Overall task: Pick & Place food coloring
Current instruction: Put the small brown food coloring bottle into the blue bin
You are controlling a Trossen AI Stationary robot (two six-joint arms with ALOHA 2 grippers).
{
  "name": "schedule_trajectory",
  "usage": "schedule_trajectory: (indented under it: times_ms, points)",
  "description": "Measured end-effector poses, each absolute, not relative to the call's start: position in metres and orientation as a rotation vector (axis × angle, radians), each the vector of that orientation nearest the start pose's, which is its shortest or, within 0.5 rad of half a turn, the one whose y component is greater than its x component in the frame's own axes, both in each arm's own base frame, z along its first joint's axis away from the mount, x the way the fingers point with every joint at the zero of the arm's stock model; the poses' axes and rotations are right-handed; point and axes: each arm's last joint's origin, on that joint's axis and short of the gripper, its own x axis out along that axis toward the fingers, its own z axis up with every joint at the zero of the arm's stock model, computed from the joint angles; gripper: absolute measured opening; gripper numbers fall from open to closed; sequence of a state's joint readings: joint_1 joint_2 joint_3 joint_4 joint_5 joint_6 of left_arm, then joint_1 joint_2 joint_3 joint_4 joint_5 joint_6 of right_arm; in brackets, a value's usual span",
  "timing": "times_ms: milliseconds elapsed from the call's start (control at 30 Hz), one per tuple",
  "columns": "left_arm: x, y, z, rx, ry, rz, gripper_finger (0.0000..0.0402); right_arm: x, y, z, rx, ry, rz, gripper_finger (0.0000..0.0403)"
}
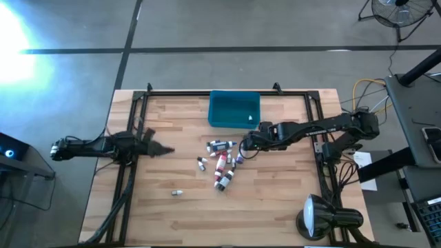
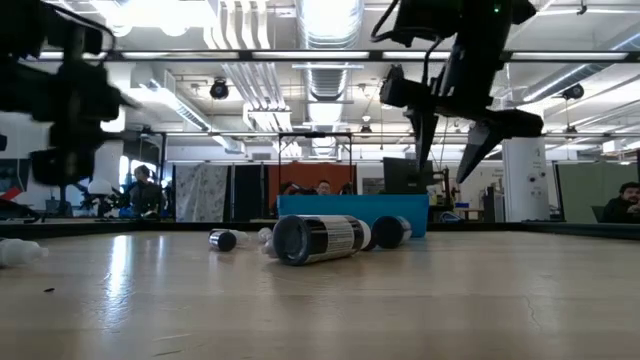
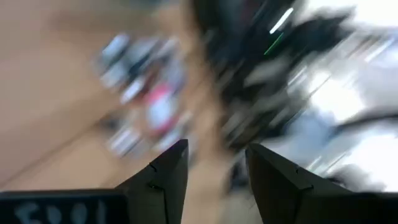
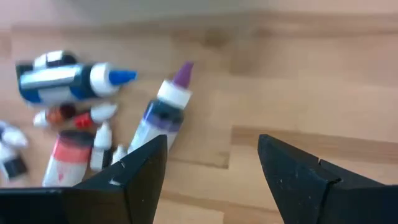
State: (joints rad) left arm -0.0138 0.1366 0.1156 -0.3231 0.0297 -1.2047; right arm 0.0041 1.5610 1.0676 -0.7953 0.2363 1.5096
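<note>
**Bottles scattered mid-table, right arm poised over them**

The food coloring bottles (image 1: 222, 164) lie in a loose cluster near the middle of the wooden table (image 1: 289, 207), all on their sides, just in front of the teal bin (image 1: 234, 109). They are small dropper bottles with pointed caps. The right wrist view shows one with a dark body and a purple tip (image 4: 166, 112), a larger one with a blue tip and a white-and-dark label (image 4: 68, 79), a red-bodied one (image 4: 62, 158) and several tiny white-capped ones among them. One small bottle (image 1: 177, 193) lies well apart from the cluster, toward the table's front left. A white speck shows inside the bin, too small to identify.

The right gripper (image 1: 242, 146) reaches in from the right side, its arm stretched low across the table, and hangs over the right edge of the cluster, near the purple-tipped bottle. Its jaws stand wide apart and hold nothing; in the low view (image 2: 452, 150) they point downward, clear of the table.

The left gripper (image 1: 164, 149) sits at the table's left side, well apart from the bottles, pointing toward them. Its jaws are parted, with nothing between them
</note>
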Motion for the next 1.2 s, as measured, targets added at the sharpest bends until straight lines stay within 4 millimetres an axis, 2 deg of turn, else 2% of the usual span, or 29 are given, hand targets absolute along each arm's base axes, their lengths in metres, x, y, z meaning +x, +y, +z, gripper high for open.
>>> schedule_trajectory:
  times_ms: [167,367,467,800,1200]
  points:
    - [0.09,-0.008,0.178,-0.963,0.618,0.097,0.0138,0.296,-0.004,0.204,1.111,0.908,-1.019,0.0248]
    - [0.099,-0.015,0.199,-0.716,0.722,0.01,0.0137,0.297,-0.002,0.202,1.06,0.946,-0.978,0.0245]
    - [0.107,-0.019,0.205,-0.595,0.782,0.03,0.0133,0.296,0.0,0.203,1.011,0.97,-0.947,0.0242]
    - [0.133,-0.054,0.185,-0.428,1.034,0.017,0.013,0.289,0.002,0.196,0.949,1.032,-0.952,0.0239]
    - [0.17,-0.11,0.184,-0.297,1.033,-0.036,0.013,0.287,0.002,0.191,0.851,1.087,-0.884,0.024]
